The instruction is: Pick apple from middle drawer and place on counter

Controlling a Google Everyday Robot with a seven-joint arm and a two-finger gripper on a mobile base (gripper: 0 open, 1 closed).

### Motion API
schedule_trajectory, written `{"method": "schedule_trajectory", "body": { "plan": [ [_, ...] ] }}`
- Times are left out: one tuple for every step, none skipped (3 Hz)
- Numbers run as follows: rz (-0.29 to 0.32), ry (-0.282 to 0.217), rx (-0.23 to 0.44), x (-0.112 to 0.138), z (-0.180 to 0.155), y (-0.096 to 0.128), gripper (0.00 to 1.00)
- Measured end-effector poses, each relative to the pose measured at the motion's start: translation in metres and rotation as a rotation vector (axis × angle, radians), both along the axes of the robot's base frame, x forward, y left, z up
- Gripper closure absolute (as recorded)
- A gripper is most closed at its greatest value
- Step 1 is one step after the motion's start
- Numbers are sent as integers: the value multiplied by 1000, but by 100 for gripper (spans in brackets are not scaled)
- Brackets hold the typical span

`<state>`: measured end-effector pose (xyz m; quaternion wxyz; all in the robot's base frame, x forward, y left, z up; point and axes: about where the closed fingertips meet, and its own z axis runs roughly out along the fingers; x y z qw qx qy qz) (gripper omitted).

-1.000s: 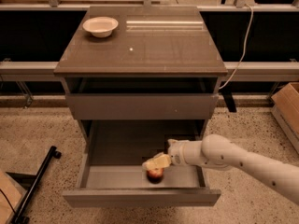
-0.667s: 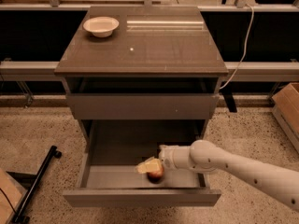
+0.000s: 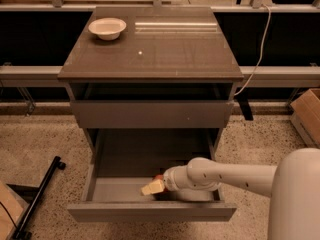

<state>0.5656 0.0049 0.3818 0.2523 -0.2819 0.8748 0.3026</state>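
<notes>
**Gripper [image 3: 152, 187] drops onto the apple [image 3: 159, 177]**

Down in the open middle drawer [image 3: 150, 212], the gripper has sunk right over the fruit. A second ago it sat in plain view; now only a red sliver shows. Clamped or not, I cannot tell. Looks like the grab, and the counter [image 3: 165, 54] waits.

Colour record: grey-brown cabinet, pale arm, red fruit.

The counter [image 3: 165, 54] is glossy dark grey-brown with pale reflected streaks and one white speck [image 3: 140, 53]; the bowl [image 3: 107, 28] on it is plain white. The upper drawer [image 3: 150, 114] and the middle drawer [image 3: 150, 212] have matching unpatterned grey-brown fronts, and the middle drawer's inner floor is a lighter grey. The gripper [image 3: 149, 188], cream-yellow, sits inside the middle drawer against a sliver of red, apparently the apple [image 3: 159, 177], mostly hidden. The arm [image 3: 230, 176] is off-white. The floor [image 3: 40, 139] is speckled beige; the cable [image 3: 257, 59] is white; the box [image 3: 307, 114] is tan.
</notes>
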Motion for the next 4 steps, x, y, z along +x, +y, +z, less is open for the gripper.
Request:
{"method": "schedule_trajectory", "body": {
  "plan": [
    [-42, 19, -52, 4, -15, -14, 19],
    [-42, 19, -52, 4, -12, -14, 41],
    [-72, 2, -70, 7, -5, -26, 64],
    [-111, -48, -65, 14, 22, -41, 89]
  ]
}}
